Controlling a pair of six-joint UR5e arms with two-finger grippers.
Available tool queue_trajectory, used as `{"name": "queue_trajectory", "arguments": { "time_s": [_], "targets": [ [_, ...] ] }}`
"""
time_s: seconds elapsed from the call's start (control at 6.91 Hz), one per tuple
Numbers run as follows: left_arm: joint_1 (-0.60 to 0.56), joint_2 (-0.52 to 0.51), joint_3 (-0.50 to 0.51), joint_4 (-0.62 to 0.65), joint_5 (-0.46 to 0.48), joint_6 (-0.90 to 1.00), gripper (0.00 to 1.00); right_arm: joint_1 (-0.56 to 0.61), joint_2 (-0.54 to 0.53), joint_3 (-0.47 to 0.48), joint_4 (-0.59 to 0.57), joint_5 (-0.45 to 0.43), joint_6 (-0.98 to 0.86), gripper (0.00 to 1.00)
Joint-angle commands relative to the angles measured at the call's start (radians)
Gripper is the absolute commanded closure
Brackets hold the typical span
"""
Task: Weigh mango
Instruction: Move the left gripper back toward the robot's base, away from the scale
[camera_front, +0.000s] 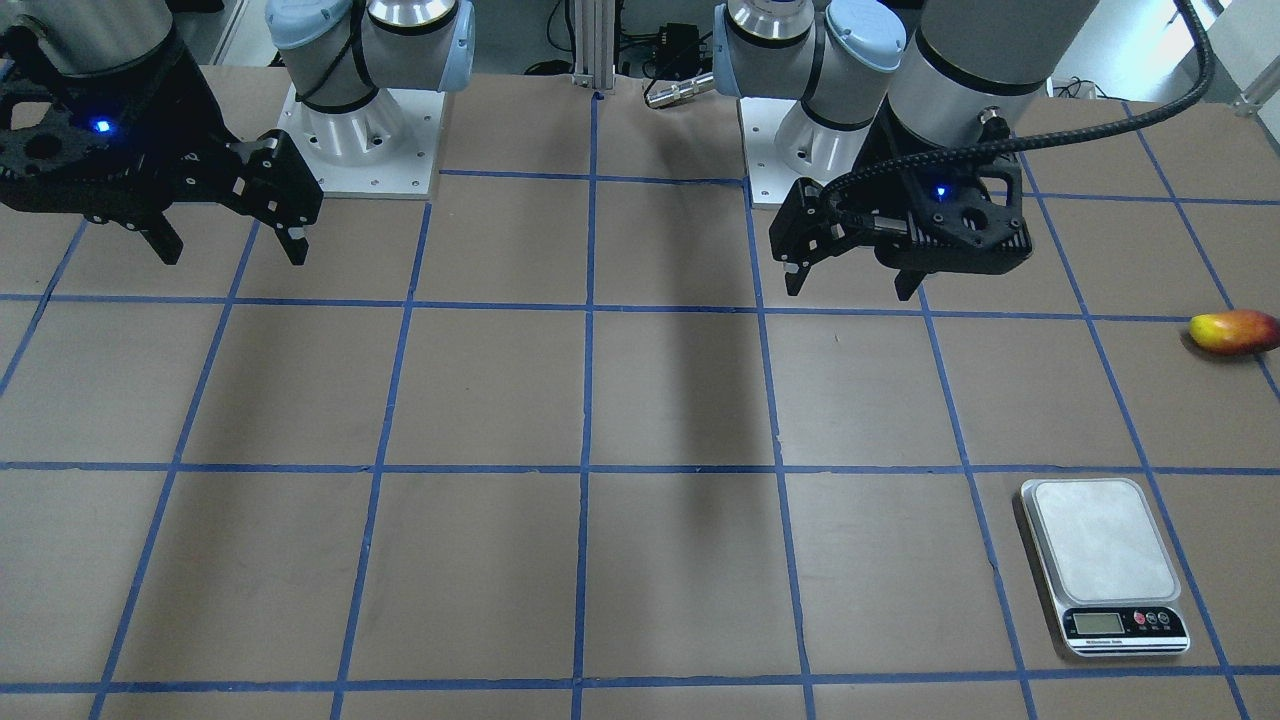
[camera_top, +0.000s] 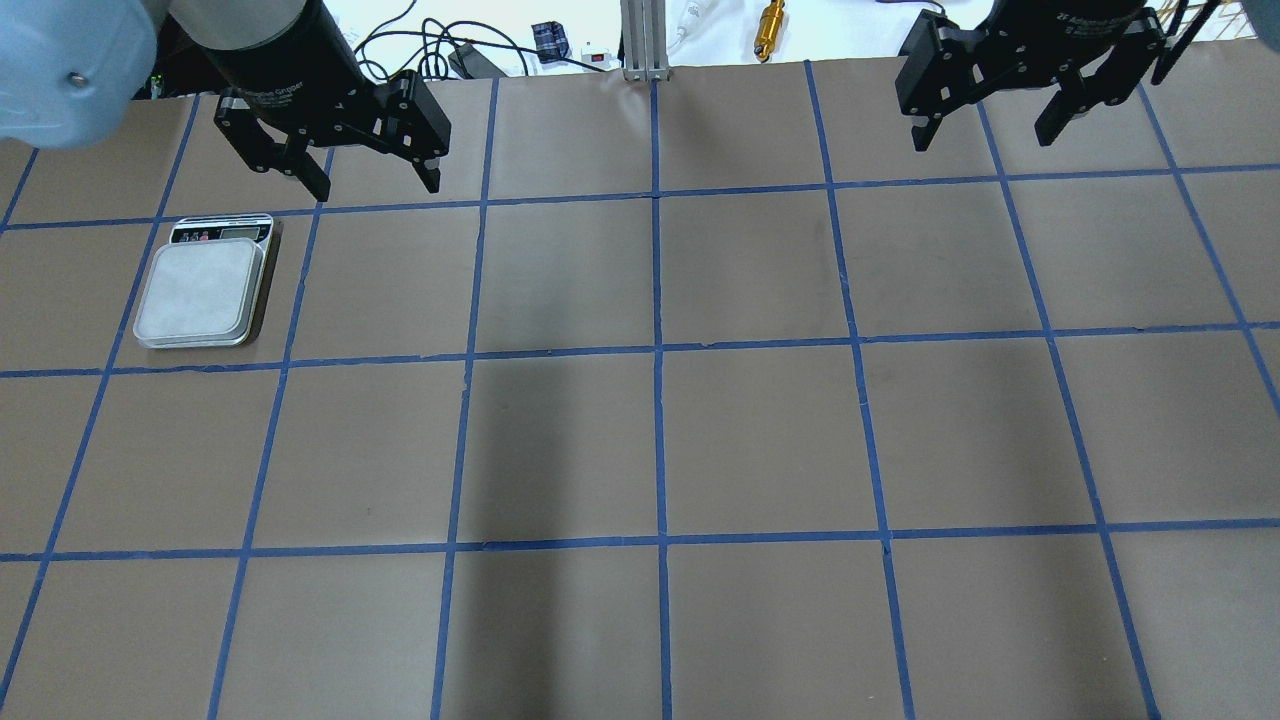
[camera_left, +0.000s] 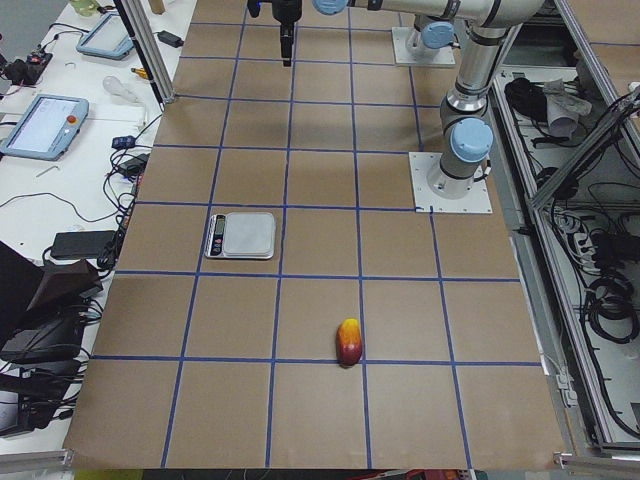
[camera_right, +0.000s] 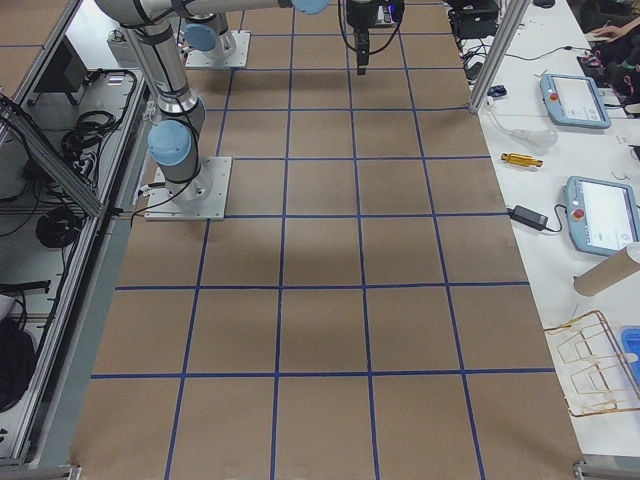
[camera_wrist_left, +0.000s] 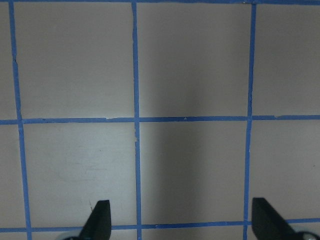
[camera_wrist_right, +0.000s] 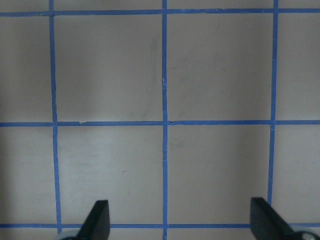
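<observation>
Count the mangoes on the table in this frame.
1. The mango lies on the table toward the robot's left end, apart from the digital scale, not on it. The overhead view does not reach it.

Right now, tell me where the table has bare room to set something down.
The brown paper-covered table is bare from the silver kitchen scale across its middle to the end below the right pincer. Only the robot's left end holds things: the scale and the yellow-red mango, apart, with bare paper between.
</observation>
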Motion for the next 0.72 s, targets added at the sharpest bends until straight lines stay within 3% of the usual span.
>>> {"name": "queue_trajectory", "arguments": {
  "time_s": [0.0,0.29,0.58],
  "targets": [
    [-0.001,0.006,-0.007,-0.002,0.001,0.004,0.00,0.000,0.000,0.000,0.000,-0.001,0.000,0.00],
    [0.010,0.024,-0.012,-0.034,0.004,0.055,0.00,0.000,0.000,0.000,0.000,-0.001,0.000,0.00],
    [0.071,0.056,-0.012,-0.150,0.114,0.316,0.00,0.000,-0.002,0.000,0.000,0.001,0.000,0.00]
  ]
}}
